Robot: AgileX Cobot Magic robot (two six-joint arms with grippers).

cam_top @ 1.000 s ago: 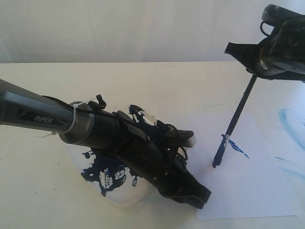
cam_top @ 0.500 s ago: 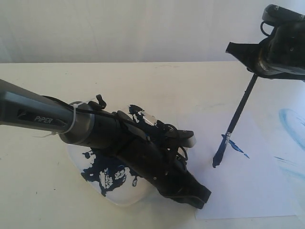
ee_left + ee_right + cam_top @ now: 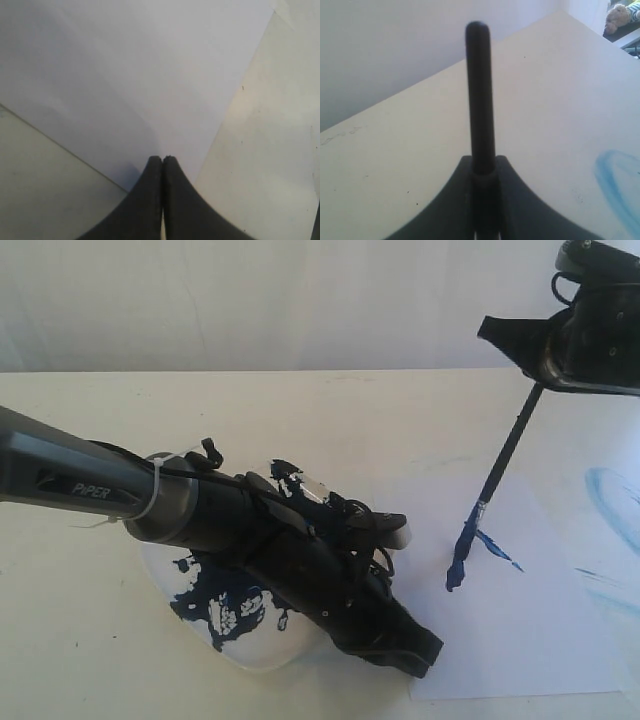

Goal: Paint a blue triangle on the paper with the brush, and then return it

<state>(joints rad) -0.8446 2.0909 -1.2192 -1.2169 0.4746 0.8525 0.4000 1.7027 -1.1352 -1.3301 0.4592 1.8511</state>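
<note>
Here, in the exterior view, the right gripper [image 3: 522, 352] hangs above the paper [image 3: 540, 630] near the worktop's right edge, clamped on the brush [image 3: 500, 465]. The brush's long axis slants down from the jaws toward the left arm, and its tip touches the sheet beside a short blue stroke [image 3: 497, 549]. The left gripper [image 3: 420, 652] rests at the paper's corner. In the left wrist view its jaws are pressed together, empty. In the right wrist view the handle stands up between closed jaws.

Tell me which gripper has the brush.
The right gripper, raised, grips the brush; the left gripper is shut empty, low at the paper's corner.
</note>
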